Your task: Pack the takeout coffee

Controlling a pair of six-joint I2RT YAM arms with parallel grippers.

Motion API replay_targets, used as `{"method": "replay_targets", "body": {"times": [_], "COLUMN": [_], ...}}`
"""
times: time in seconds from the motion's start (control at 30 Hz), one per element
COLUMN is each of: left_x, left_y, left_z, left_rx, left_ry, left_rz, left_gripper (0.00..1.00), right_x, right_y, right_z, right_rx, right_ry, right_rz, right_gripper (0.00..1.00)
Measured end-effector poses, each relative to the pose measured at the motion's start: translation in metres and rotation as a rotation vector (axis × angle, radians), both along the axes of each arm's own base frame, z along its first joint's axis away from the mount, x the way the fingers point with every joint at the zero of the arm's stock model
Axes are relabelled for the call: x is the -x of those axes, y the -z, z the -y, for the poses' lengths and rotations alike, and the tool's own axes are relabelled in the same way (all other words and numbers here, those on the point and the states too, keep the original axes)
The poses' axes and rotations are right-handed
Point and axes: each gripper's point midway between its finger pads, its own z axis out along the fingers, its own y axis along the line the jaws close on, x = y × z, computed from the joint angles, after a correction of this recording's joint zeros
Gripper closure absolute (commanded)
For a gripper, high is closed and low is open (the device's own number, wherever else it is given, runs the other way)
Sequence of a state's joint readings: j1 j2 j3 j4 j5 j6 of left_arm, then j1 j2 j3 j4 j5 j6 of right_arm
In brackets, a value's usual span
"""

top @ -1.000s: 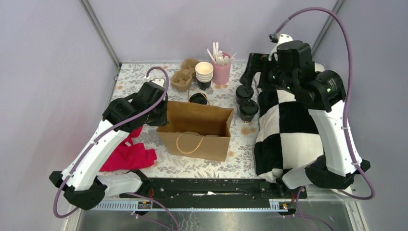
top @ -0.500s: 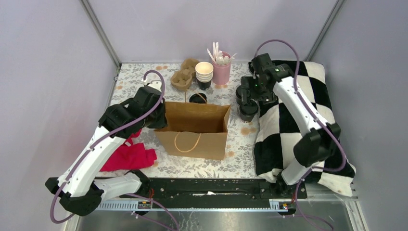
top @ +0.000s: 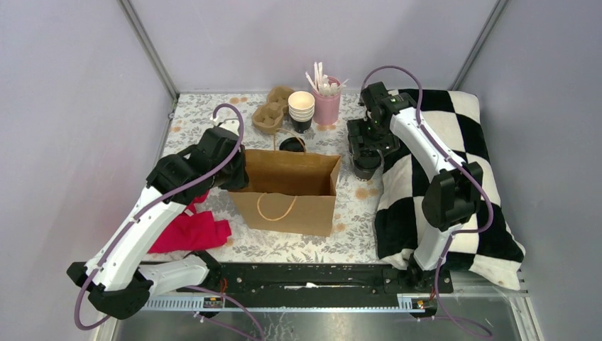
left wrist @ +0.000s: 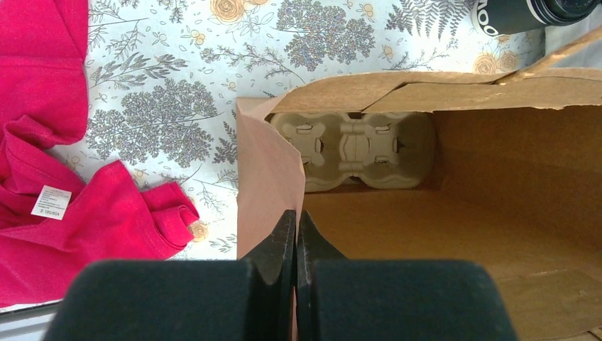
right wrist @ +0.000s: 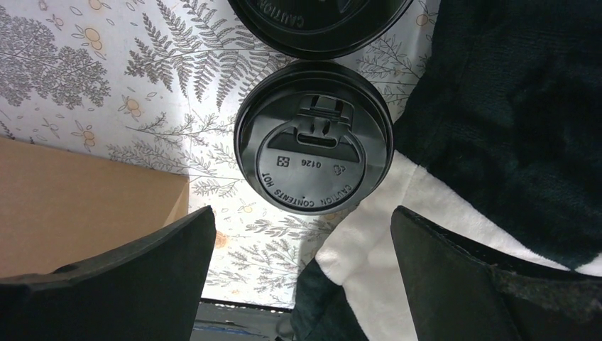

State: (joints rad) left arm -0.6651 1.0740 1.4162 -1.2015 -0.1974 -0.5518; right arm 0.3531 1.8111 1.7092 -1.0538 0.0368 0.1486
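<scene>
Two takeout coffees, black cups with black lids, stand right of the brown paper bag [top: 287,192]. In the right wrist view one lid [right wrist: 313,137] lies straight below, the other [right wrist: 319,21] at the top edge. My right gripper [right wrist: 305,241] is open and hovers over the nearer cup [top: 367,169], with its fingers on either side and apart from it. My left gripper [left wrist: 297,220] is shut on the bag's left rim [top: 238,174] and holds the bag open. A pulp cup carrier [left wrist: 353,149] lies inside the bag.
A third lidded black cup [top: 291,144] lies behind the bag. Lidless cups [top: 301,110], a pink stirrer holder [top: 326,103] and a cardboard carrier [top: 273,110] stand at the back. A checkered blanket [top: 454,177] touches the cups on the right. A red cloth [top: 188,231] lies left.
My right arm has swung down from high above the blanket to low over the two lidded cups. My left gripper has kept its hold; the bag has shifted slightly left.
</scene>
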Motion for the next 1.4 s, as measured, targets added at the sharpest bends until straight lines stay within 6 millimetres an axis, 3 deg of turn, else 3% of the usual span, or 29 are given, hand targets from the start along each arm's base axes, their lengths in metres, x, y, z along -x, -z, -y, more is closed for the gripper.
{"method": "replay_targets", "body": {"times": [0.27,0.53,1.4], "left_x": [0.0,0.0,0.001], "left_y": [0.0,0.0,0.0], "left_z": [0.001,0.002,0.003], "left_rx": [0.007,0.019,0.023], "left_ry": [-0.004,-0.009,-0.009], "left_rz": [-0.003,-0.007,-0.01], "left_gripper": [1.0,1.0,1.0], "right_x": [0.0,-0.007,-0.016], "right_y": [0.017,0.017,0.027], "right_z": [0.004,0.003,0.001], "right_rx": [0.027,0.024,0.031], "right_ry": [-0.015,-0.019,-0.035], "right_rz": [-0.005,0.026,0.03], "right_gripper": [0.04,0.13,0.12]}}
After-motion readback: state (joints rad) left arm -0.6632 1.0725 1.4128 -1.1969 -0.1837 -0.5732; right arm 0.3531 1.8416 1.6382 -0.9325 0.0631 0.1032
